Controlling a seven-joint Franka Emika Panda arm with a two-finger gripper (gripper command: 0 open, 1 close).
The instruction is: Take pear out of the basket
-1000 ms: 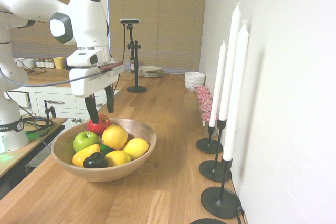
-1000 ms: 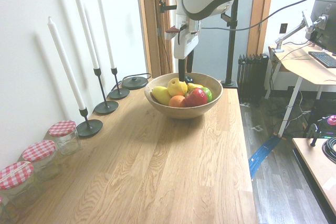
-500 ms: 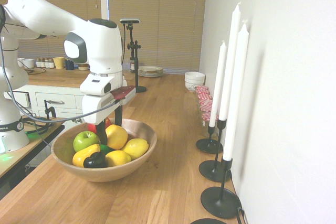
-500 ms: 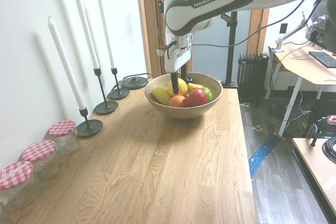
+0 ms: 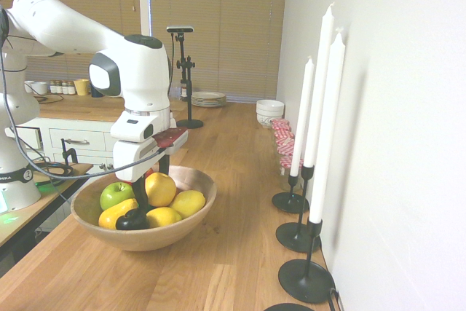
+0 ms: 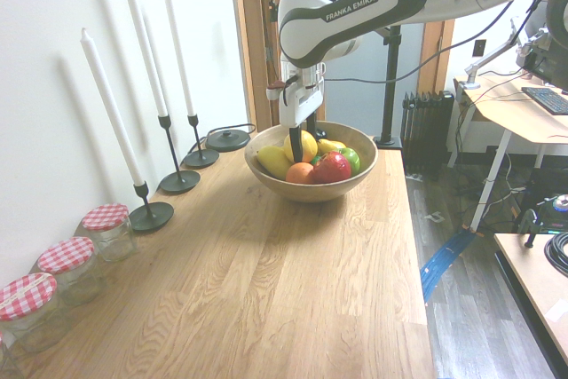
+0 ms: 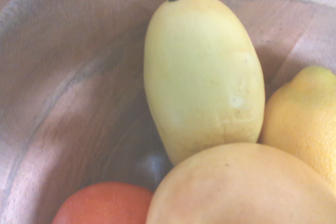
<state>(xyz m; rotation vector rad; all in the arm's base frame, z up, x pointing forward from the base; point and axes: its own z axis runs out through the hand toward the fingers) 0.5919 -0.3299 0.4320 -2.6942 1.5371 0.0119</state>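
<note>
The wooden table (image 5: 226, 253) carries the basket (image 5: 186, 218), a wide, shallow wooden bowl with a smooth rim, standing near the wall side where 3 tall white candles (image 5: 319, 100) rise in black holders. The white arm reaches down into the basket from above, and its gripper (image 5: 149, 182) sits low among the fruit.

The pear (image 5: 160, 189), golden-yellow and roundish, lies on top of the pile near the middle of the basket. In the first exterior view 1 dark finger stands at its near-left flank and the other behind it, so the fingers are spread with the pear between them; whether the pads already press on the skin cannot be made out. In the second exterior view the pear (image 6: 303, 145) shows between the 2 dark fingers as well.

Around it lie a green apple (image 5: 116, 194), a red apple (image 6: 331, 166), a lemon (image 5: 188, 203) and an elongated orange-yellow fruit (image 5: 115, 214). The wrist view shows a pale oblong fruit (image 7: 203, 74) against the basket wall, with the pear (image 7: 241, 187) closest to the camera.

The step in hand looks like the grasp. Doing it well probably means closing at the widest girth of the smooth, rounded pear, squarely and gently, so it does not squirt out, then lifting straight up, clear of the rim, without nudging the neighbours.
</note>
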